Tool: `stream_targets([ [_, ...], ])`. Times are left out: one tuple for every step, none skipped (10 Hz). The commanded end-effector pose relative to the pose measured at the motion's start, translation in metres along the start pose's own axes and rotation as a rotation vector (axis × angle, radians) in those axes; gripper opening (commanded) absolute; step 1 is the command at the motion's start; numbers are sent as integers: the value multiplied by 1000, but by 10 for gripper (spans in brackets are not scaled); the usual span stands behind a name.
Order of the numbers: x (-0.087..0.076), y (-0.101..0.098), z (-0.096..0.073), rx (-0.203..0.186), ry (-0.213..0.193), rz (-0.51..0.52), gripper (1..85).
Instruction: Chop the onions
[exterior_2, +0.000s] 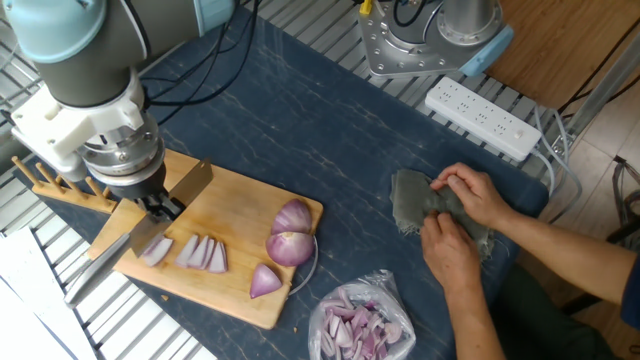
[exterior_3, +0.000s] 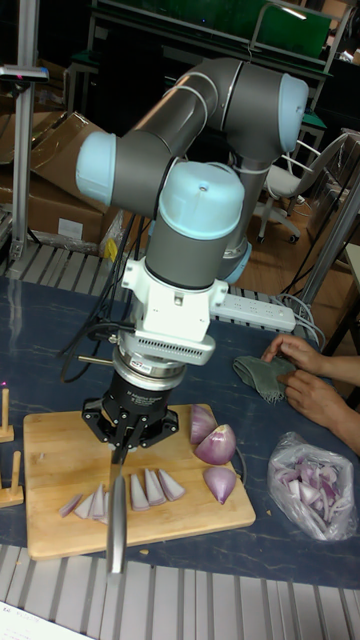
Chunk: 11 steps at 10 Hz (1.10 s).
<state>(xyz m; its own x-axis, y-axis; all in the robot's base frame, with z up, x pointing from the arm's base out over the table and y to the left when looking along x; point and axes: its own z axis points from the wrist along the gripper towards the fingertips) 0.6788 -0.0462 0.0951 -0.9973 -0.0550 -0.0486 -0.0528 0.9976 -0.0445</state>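
Holding knife (exterior_2: 165, 205), gripper (exterior_2: 158, 208) shut tight on blade's spine, blade tilted just above left end of cutting board (exterior_2: 235, 290). Onions (exterior_2: 290, 235) lie on board: thin slices (exterior_2: 190, 250) under blade, big halves and one wedge (exterior_2: 265, 281) further right. Step looks like slicing, partway done. Next move likely: bring blade straight down on slices, or shift right to big halves. Person's hands (exterior_2: 460, 215) fold grey cloth (exterior_2: 415, 200) well apart on surface.

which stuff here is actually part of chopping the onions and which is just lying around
For the job:
- onions: halves, wedge and slices
- knife, gripped in the robot's hand
- cutting board

Lying about:
- bag of onion bits
- grey cloth, in a person's hands
- power strip
- wooden rack
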Motion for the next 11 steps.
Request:
stream_targets([
  [7,3,-3,-16,19,-12,10],
  [9,8,-3,-37,27,-8,10],
  [9,10,-3,-43,28,-14,10],
  [8,12,-3,-49,23,-14,10],
  [6,11,-3,-48,17,-17,10],
  [5,11,-3,-48,14,-26,10],
  [5,11,-3,-48,13,-35,10],
  [6,12,-3,-52,15,-37,10],
  [7,12,-3,-50,19,-37,10],
  [8,12,-3,-49,23,-43,10],
  [8,13,-3,-54,22,-49,10],
])
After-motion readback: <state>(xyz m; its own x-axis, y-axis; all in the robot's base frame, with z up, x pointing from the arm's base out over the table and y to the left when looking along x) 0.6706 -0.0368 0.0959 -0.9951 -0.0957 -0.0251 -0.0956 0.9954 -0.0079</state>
